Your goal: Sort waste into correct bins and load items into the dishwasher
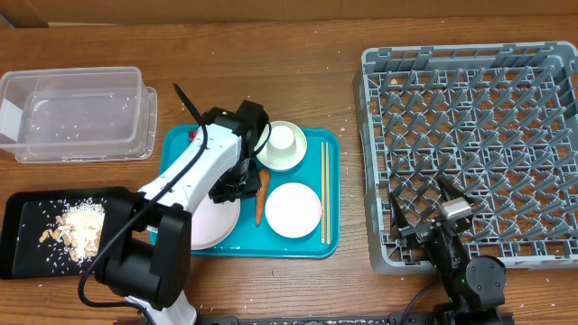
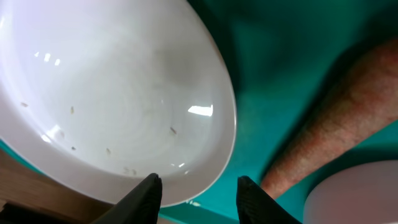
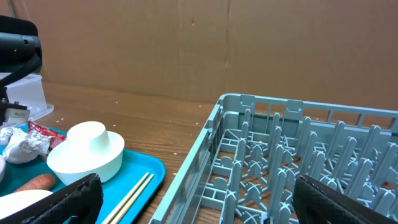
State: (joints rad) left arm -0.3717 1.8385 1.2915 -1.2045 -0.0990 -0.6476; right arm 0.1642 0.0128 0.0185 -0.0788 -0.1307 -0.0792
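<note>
**Carrot lies just right of the spread left gripper**

The left gripper (image 2: 199, 196) is held low over the teal tray (image 1: 330, 181), its jaws parted and nothing pinched; the near rim of the large plate (image 2: 106, 93) is seen in the gap between the fingertips. The carrot (image 1: 261, 199) is found just to the right of that gripper, resting on the tray between the large plate and the small dish (image 1: 293, 209). Its long axis runs near to far, leaning only slightly, so it lies roughly side-on to the gripper rather than in line with it. No contact between carrot and fingers can be made out.

The right gripper (image 3: 196, 194) is kept fully spread and empty at the near edge of the dish rack (image 1: 470, 135), well apart from the tray. The left arm is therefore judged the nearer one for the carrot.

A short shift to the right, with the jaws set across the carrot's length, is judged to be what a pickup would need. The black tray (image 1: 23, 235), already holding rice scraps, lies to the near left and is the likely destination; the clear tub (image 1: 77, 113) sits at the far left.
</note>
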